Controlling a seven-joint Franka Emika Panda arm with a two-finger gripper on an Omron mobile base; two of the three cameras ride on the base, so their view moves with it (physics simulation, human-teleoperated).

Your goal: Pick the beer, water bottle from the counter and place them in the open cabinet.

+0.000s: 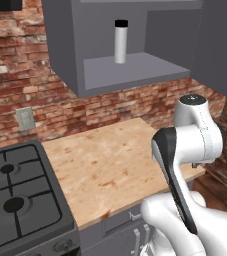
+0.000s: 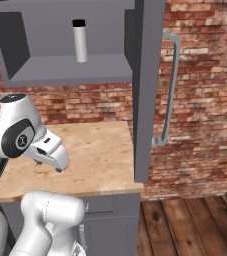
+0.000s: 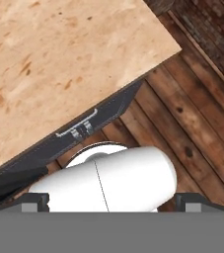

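Gripper (image 2: 59,166) nearest, jaws wide apart, clamped on nothing, hovering in front of bare worktop (image 2: 100,150). Water bottle (image 2: 79,41) upright on open cabinet (image 2: 65,70) shelf, at 12 o'clock above.

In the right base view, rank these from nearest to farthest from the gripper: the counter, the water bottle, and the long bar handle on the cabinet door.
1. The counter, just beyond the open gripper.
2. The bar handle, off to the right on the cabinet door.
3. The water bottle, upright on the shelf of the open cabinet, above the gripper; close to the handle in distance, so that order is tentative.
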